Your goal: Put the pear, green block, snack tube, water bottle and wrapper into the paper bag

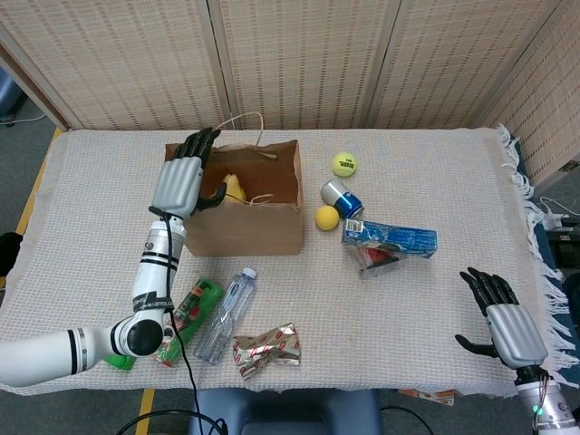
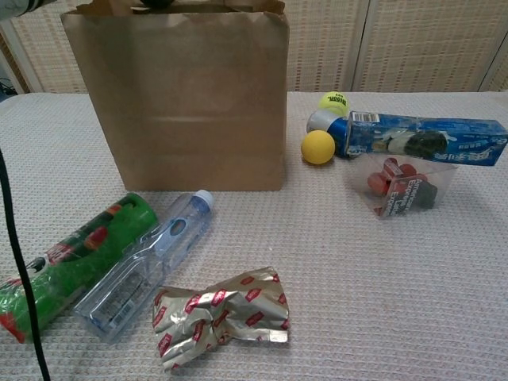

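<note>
pear (image 1: 234, 186) inside paper bag (image 1: 245, 227) | left hand (image 1: 184, 177) empty, fingers spread over bag's rim | green block (image 1: 120, 350) at its 7 o'clock, snack tube (image 1: 188, 320) long axis 1–7 | right hand (image 1: 503, 317) empty, spread, far off

Worktop (image 1: 453, 181) covered with a pale woven cloth. Standing on it: open paper bag (image 1: 237, 227). Lying near the front edge: green block (image 1: 120, 349), snack tube (image 1: 188, 319), water bottle (image 1: 225, 315) touching the tube, crumpled wrapper (image 1: 265, 348). Right of the bag: tennis ball (image 1: 343, 164), can (image 1: 341, 197), yellow ball (image 1: 326, 217), blue box (image 1: 390, 239).
</note>
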Robot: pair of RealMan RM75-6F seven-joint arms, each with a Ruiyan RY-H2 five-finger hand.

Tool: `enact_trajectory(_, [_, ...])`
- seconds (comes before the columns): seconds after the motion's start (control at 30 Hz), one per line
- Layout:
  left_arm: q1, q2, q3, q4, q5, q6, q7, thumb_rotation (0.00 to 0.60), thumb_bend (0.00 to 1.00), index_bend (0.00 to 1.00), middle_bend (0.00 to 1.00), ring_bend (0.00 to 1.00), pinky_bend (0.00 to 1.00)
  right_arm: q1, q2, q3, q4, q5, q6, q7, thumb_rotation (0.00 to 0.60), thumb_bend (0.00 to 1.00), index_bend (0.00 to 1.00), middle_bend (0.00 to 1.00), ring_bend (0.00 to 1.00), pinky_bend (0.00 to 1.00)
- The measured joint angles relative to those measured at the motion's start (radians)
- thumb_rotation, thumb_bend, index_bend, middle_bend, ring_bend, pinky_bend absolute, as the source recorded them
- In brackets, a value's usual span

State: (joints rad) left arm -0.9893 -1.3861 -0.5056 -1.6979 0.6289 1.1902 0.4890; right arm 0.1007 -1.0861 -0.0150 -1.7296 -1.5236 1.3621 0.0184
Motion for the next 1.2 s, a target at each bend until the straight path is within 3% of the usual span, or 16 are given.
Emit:
enact_trajectory(0.1, [0.022,0.029,0.002,-0.040,0.001,0.013,-0.010,0.600,0.41,0.05,0.00,0.00,0.12,-0.002,0.000,0.000,0.001,-0.001,0.004,0.001,0.600,0.06,0.00,0.00,0.00,0.00])
enact_trajectory(0.27, [0.103,0.102,0.010,-0.141,0.025,0.067,-0.056,0.600,0.50,0.22,0.02,0.05,0.23,-0.005,0.000,0.001,0.004,0.001,0.007,0.004,0.600,0.06,0.00,0.00,0.00,0.00])
enact_trajectory(0.43, [0.228,0.186,0.052,-0.216,0.105,0.132,-0.127,0.600,0.52,0.31,0.26,0.29,0.43,-0.006,-0.002,-0.001,0.007,-0.003,0.010,0.000,0.600,0.06,0.00,0.00,0.00,0.00])
enact_trajectory(0.53, [0.323,0.239,0.108,-0.247,0.167,0.152,-0.192,0.600,0.54,0.37,0.37,0.38,0.51,-0.006,-0.004,-0.004,0.007,-0.005,0.006,-0.003,0.600,0.06,0.00,0.00,0.00,0.00])
enact_trajectory(0.7, [0.471,0.296,0.252,-0.237,0.317,0.158,-0.295,0.600,0.55,0.42,0.40,0.41,0.53,-0.006,-0.007,-0.005,0.010,-0.007,0.006,-0.013,0.600,0.06,0.00,0.00,0.00,0.00])
enact_trajectory(0.83, [0.553,0.317,0.363,-0.190,0.449,0.155,-0.374,0.600,0.50,0.37,0.34,0.35,0.46,-0.008,-0.010,-0.002,0.011,-0.005,0.012,-0.015,0.600,0.06,0.00,0.00,0.00,0.00])
enact_trajectory(0.87, [0.564,0.322,0.387,-0.178,0.481,0.153,-0.385,0.600,0.48,0.33,0.29,0.31,0.41,-0.008,-0.010,-0.002,0.012,-0.004,0.013,-0.015,0.600,0.06,0.00,0.00,0.00,0.00])
enact_trajectory(0.93, [0.587,0.341,0.446,-0.151,0.555,0.141,-0.394,0.600,0.40,0.12,0.08,0.10,0.21,-0.008,-0.011,-0.001,0.013,-0.004,0.014,-0.015,0.600,0.06,0.00,0.00,0.00,0.00])
enact_trajectory(1.0, [0.608,0.372,0.505,-0.140,0.608,0.111,-0.383,0.600,0.37,0.02,0.00,0.01,0.11,-0.008,-0.012,-0.001,0.013,-0.004,0.013,-0.016,0.600,0.06,0.00,0.00,0.00,0.00])
enact_trajectory(1.1, [0.635,0.417,0.565,-0.156,0.633,0.064,-0.345,0.600,0.35,0.00,0.00,0.00,0.07,-0.007,-0.013,-0.001,0.014,-0.006,0.012,-0.017,0.600,0.06,0.00,0.00,0.00,0.00])
enact_trajectory(1.2, [0.650,0.414,0.592,-0.163,0.658,0.041,-0.307,0.600,0.35,0.00,0.00,0.00,0.06,-0.007,-0.012,-0.002,0.014,-0.009,0.012,-0.015,0.600,0.06,0.00,0.00,0.00,0.00])
